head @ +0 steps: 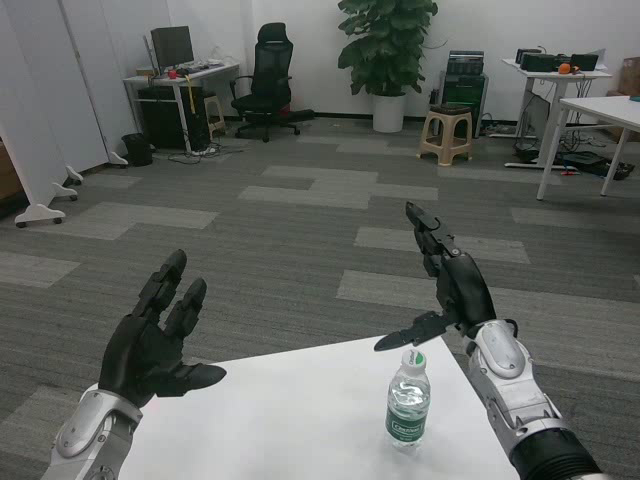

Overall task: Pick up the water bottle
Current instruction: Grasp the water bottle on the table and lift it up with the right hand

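Progress: early, by my judgement; the water bottle (pixel 408 398) stands upright on the white table (pixel 290 410), and neither hand has hold of it.
Done so far: the right hand (pixel 448 290) is raised just behind and above the bottle, which looks like the approach to a grasp.
Left to do: bring the fingers down around the bottle's body, close on it, and lift it clear of the table.
Right hand fingers: spread wide, holding nothing; the long fingers (pixel 425 232) point up and away over the floor, while the thumb juts out toward the robot's left.
Bottle relative to right fingers: its cap sits just below the thumb tip; I cannot tell whether they touch, though a sliver of space seems to show.
Left hand (pixel 150 345) fingers: apart and empty, lifted above the table's left edge, well apart from the bottle.
Bottle relative to left fingers: off to their right, across the bare table top.
Count, bottles: one, clear with a green label and pale cap.
Count, hands: two, both black, on silver forearms.
Count, tables in reach: one.
Risk: as a judgement, the bottle stands near the table's right edge, so a sideways nudge could tip it off.
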